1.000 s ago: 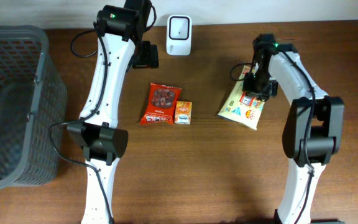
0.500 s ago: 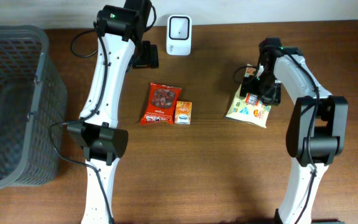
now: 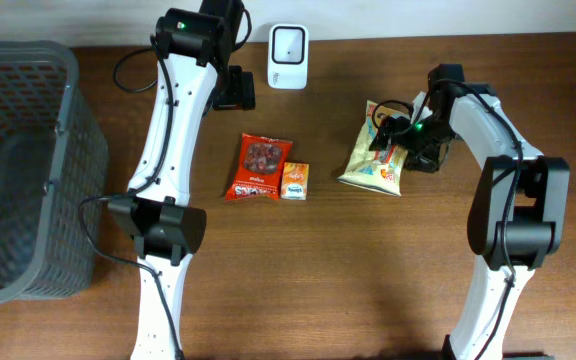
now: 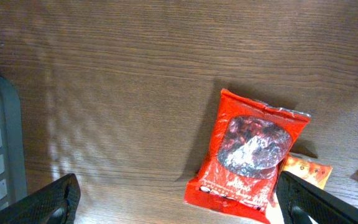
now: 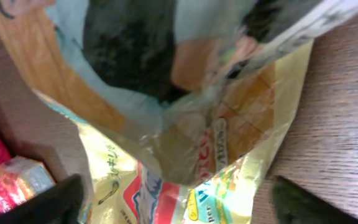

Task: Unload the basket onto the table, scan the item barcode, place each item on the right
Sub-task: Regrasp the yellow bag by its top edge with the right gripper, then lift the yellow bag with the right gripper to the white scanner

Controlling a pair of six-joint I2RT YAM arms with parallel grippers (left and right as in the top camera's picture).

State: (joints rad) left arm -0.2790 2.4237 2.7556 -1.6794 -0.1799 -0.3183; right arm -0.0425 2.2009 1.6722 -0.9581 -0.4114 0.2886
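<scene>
2 grippers stood open
The yellow snack bag lay between the wide-spread jaws of the right gripper; the left gripper gaped too, a red packet just ahead of its jaws

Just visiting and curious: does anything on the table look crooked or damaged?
The yellow snack bag lies askew beside the right gripper, and its end there looks creased. Nothing looks spilled.
</scene>
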